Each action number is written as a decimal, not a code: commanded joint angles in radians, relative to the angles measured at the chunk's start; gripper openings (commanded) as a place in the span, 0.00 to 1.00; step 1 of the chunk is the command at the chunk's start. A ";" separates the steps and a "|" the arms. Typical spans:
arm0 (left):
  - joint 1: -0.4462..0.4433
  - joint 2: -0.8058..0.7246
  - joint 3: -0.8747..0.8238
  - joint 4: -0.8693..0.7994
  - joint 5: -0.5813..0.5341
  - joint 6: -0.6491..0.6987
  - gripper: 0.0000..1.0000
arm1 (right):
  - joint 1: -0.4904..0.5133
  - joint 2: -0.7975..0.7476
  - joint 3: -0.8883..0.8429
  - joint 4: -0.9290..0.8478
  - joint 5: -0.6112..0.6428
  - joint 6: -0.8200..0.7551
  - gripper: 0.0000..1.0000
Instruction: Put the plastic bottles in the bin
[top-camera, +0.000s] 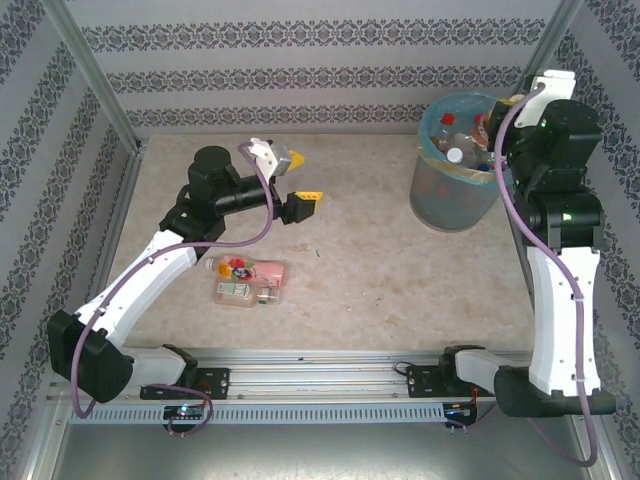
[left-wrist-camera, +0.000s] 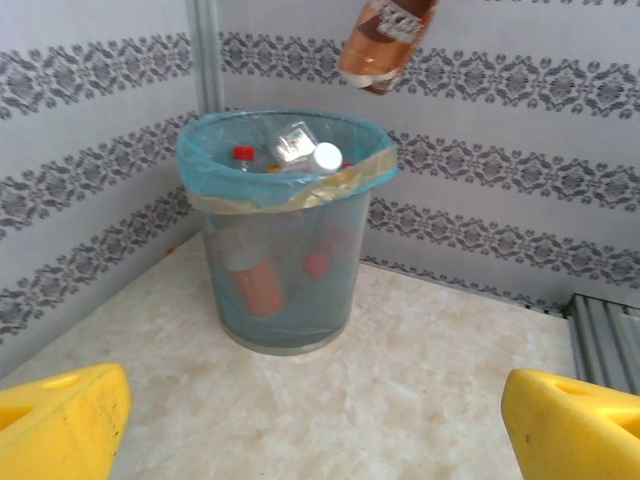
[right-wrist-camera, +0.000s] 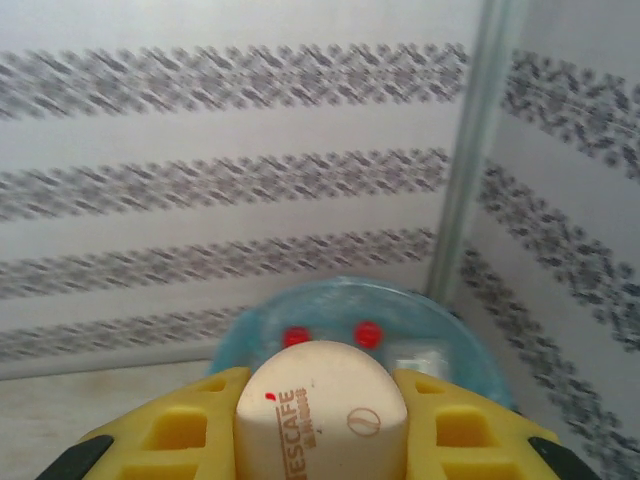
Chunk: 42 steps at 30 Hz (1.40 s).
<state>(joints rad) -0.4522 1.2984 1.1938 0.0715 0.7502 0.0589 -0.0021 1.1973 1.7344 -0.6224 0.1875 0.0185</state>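
Observation:
Two plastic bottles lie side by side on the table, one with a pink label (top-camera: 252, 268) and one with a pale label (top-camera: 243, 292). My left gripper (top-camera: 312, 205) (left-wrist-camera: 315, 440) hangs open and empty beyond them, facing the bin (top-camera: 455, 175) (left-wrist-camera: 285, 230) (right-wrist-camera: 350, 315). The bin holds several bottles (left-wrist-camera: 300, 150). My right gripper (top-camera: 503, 122) (right-wrist-camera: 320, 378) is over the bin's far right rim, shut on a white-capped, brown-labelled bottle (right-wrist-camera: 320, 415) (left-wrist-camera: 385, 40).
Patterned walls close in the table at the back and both sides, and a metal corner post (left-wrist-camera: 205, 55) stands just behind the bin. A rail (top-camera: 320, 365) runs along the near edge. Bare tabletop (top-camera: 370, 260) lies between the loose bottles and the bin.

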 joint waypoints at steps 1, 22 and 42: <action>-0.021 0.008 0.025 -0.007 0.032 -0.002 0.95 | -0.049 0.042 -0.099 0.050 0.033 -0.061 0.14; -0.038 0.067 0.046 -0.055 0.005 0.004 0.95 | -0.174 0.186 -0.478 0.177 -0.219 0.090 0.32; -0.036 0.023 0.186 -0.555 -0.410 0.186 0.94 | -0.081 -0.093 -0.291 0.119 -0.245 0.160 0.61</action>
<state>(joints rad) -0.4789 1.3445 1.3235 -0.3183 0.4824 0.2291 -0.1123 1.1450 1.4380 -0.4793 -0.0685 0.1776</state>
